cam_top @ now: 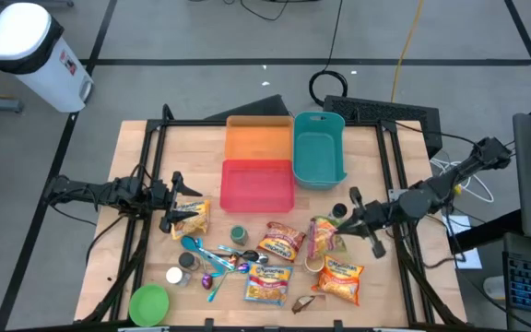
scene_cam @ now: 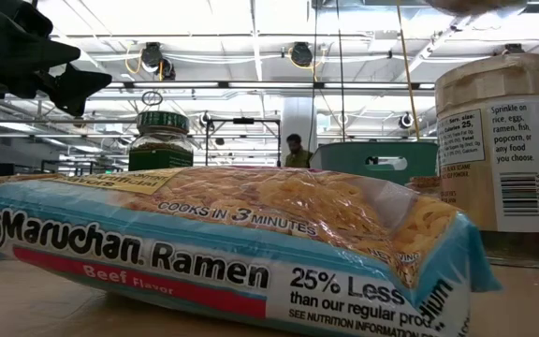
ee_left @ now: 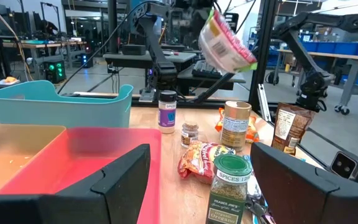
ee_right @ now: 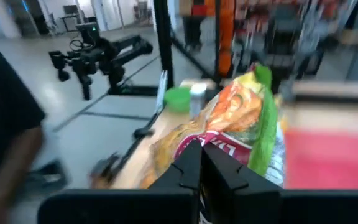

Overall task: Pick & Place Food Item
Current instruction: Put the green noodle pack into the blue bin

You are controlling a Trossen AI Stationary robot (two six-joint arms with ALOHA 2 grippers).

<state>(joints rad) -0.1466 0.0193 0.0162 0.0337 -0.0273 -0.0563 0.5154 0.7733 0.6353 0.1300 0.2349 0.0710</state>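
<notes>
Above the table's right half, the right gripper pinches a snack bag by its top edge, jaws pressed together on the crinkled film; the left wrist view shows the bag lifted clear and tilted. To do this carry well, keep the pinch firm, move smoothly so the bag does not swing, and release only once above a bin, probably the teal bin. That arm reaches in from the right, forearm low and angled inward. Over the left side, the left gripper waits with fingers spread, beside a ramen packet.

Left hand apparently open, right hand clamped shut
</notes>
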